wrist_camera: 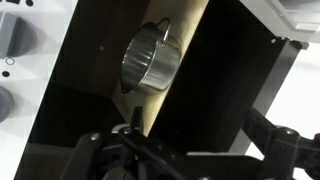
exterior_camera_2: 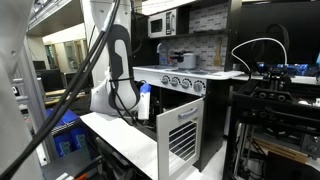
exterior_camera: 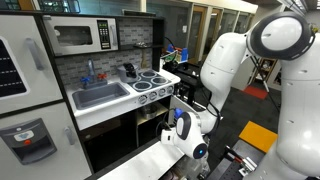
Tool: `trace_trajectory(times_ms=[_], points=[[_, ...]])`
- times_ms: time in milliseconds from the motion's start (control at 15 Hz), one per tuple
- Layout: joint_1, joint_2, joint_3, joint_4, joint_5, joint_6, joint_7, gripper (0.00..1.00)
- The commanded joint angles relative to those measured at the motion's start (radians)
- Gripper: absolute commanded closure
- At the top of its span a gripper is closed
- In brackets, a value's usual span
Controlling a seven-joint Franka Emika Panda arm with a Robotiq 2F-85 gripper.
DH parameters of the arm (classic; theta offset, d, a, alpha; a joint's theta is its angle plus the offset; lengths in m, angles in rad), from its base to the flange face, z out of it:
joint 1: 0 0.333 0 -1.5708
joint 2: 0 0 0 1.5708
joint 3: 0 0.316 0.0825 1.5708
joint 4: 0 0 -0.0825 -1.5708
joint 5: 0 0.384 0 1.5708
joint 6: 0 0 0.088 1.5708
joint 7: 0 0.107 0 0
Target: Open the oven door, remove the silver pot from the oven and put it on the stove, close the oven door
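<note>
The oven door (exterior_camera_2: pixel 180 135), white with grey slats, stands swung open in an exterior view. In the wrist view the silver pot (wrist_camera: pixel 150 60) sits on a pale wooden shelf inside the dark oven, ahead of my gripper (wrist_camera: pixel 200 140). The gripper is open, its black fingers (wrist_camera: pixel 275 140) spread wide with nothing between them, and it is short of the pot. In an exterior view my gripper (exterior_camera: pixel 180 125) hangs in front of the oven opening, below the stove (exterior_camera: pixel 152 82) with its four burner rings. The stove's silver knobs (exterior_camera_2: pixel 180 85) line its front edge.
A grey sink (exterior_camera: pixel 100 95) and a silver faucet (exterior_camera: pixel 129 71) lie beside the stove, under a silver microwave (exterior_camera: pixel 82 37). A white board (exterior_camera_2: pixel 120 140) lies low in front of the kitchen. Cables and racks (exterior_camera_2: pixel 270 100) crowd one side.
</note>
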Motion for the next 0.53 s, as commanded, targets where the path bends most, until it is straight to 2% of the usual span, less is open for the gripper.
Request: trace_trajectory(times_ms=[0,467], points=[[0.087,0.069,-0.070,0.087,0.026,-0.053,0.050,0.00],[0.142,0.145,-0.123,0.188,0.080,-0.121,0.105,0.00]])
